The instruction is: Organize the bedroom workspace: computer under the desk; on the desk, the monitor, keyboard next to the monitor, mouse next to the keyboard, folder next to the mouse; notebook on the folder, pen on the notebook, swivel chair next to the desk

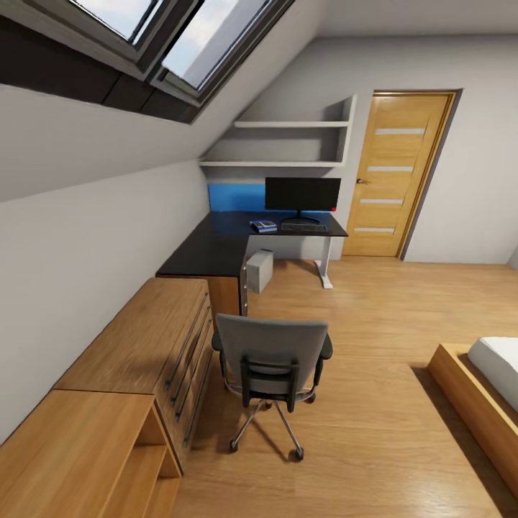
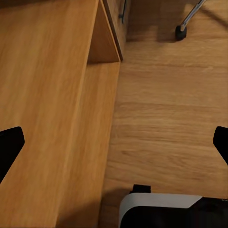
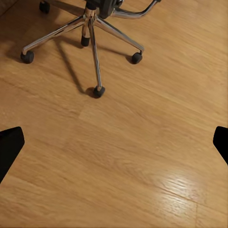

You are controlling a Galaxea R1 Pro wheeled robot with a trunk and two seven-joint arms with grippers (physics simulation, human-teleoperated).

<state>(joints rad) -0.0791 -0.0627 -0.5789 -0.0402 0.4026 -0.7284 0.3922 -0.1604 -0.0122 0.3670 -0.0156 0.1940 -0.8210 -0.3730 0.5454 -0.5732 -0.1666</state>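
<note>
The swivel chair (image 1: 272,360) stands on the wooden floor with its grey back toward me, hiding its seat. Beyond it is the black-topped desk (image 1: 216,252) with the monitor (image 1: 302,194) and the keyboard (image 1: 303,227) in front of it. A small blue flat item (image 1: 262,226) lies left of the keyboard; I cannot tell if it is the folder or the notebook. Mouse and pen are too small to make out. The computer (image 1: 260,270) sits under the desk. My left gripper (image 2: 114,147) is open over the cabinet edge. My right gripper (image 3: 114,147) is open above floor near the chair's chrome base (image 3: 90,23).
A low light-wood cabinet (image 1: 137,345) with drawers and shelves runs along the left wall under the sloped ceiling. A bed (image 1: 482,388) juts in at the right. A wooden door (image 1: 396,173) is right of the desk. Open floor lies between chair and bed.
</note>
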